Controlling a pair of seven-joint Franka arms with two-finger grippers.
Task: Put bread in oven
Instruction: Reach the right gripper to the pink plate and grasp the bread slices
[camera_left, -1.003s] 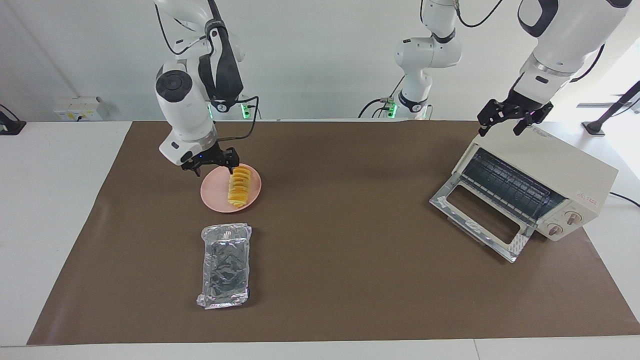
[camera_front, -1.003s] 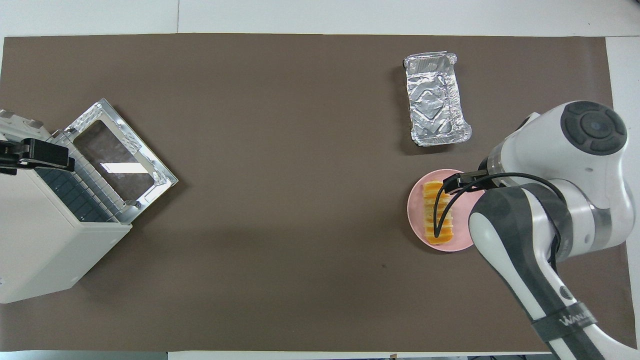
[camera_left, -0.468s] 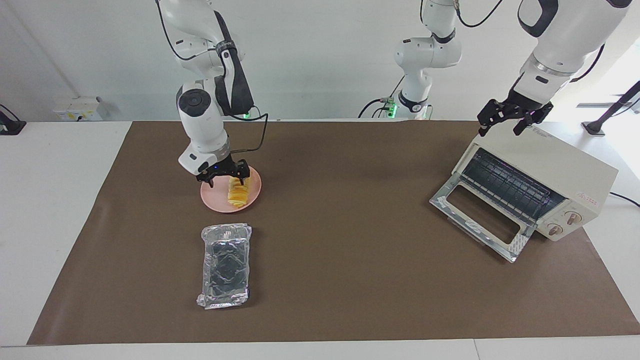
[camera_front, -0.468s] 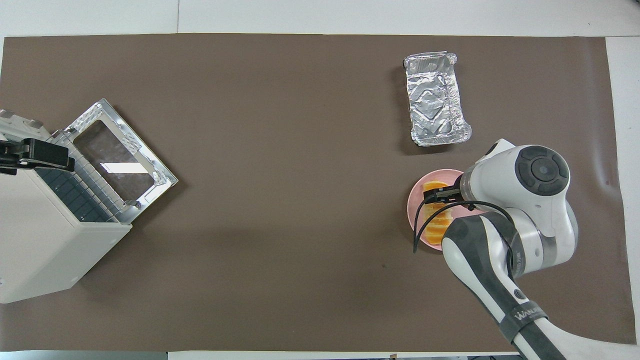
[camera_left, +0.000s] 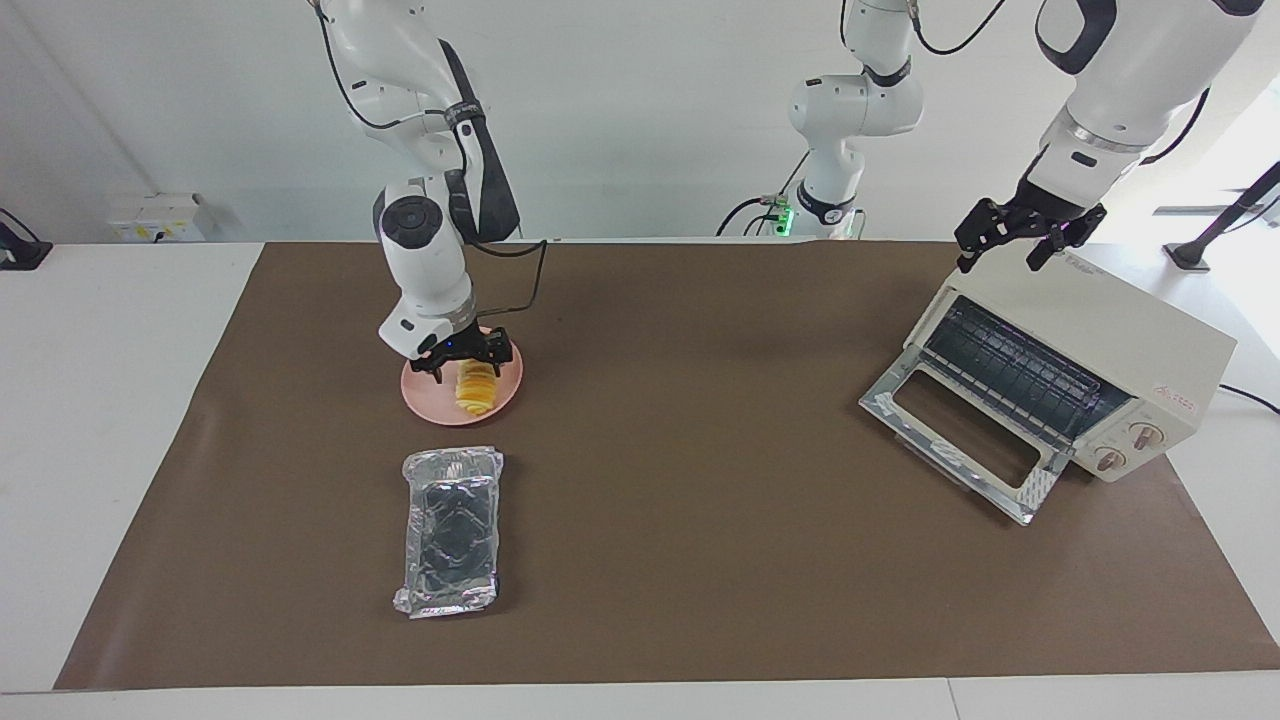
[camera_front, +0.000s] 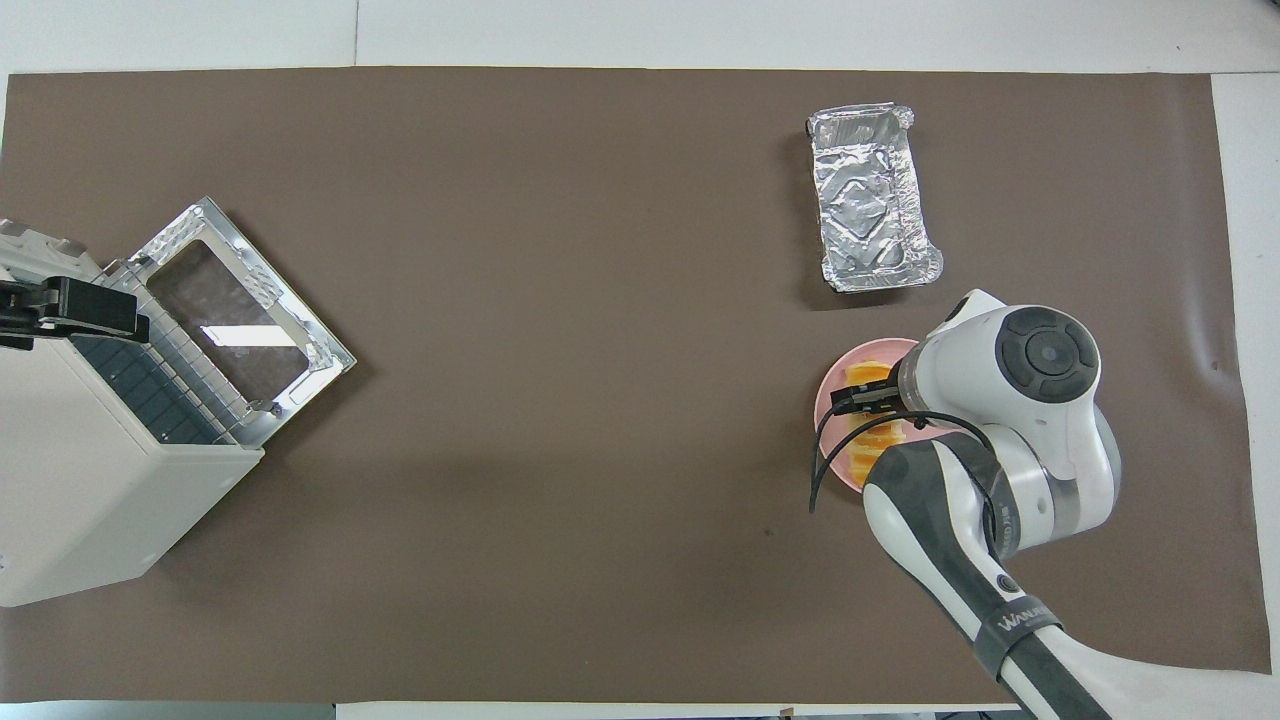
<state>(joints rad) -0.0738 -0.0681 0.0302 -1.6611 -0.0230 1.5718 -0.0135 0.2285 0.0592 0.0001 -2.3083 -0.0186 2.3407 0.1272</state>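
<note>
The bread (camera_left: 476, 392), a ridged yellow-orange loaf, lies on a round pink plate (camera_left: 420, 396) toward the right arm's end of the table. My right gripper (camera_left: 466, 362) is open and low over the plate, its fingers straddling the loaf. From overhead the arm covers part of the bread (camera_front: 862, 377). The cream oven (camera_left: 1120, 345) stands at the left arm's end with its glass door (camera_left: 955, 440) dropped open. My left gripper (camera_left: 1000, 262) waits, open, over the oven's top.
A crinkled silver foil tray (camera_left: 452, 530) lies on the brown mat (camera_left: 700, 500), farther from the robots than the plate. The right arm's cable (camera_front: 822, 470) loops beside the plate. In the overhead view the oven door (camera_front: 240, 320) juts toward the table's middle.
My right gripper has shifted a little over the plate and come down lower. The left gripper, oven, bread and foil tray have not moved.
</note>
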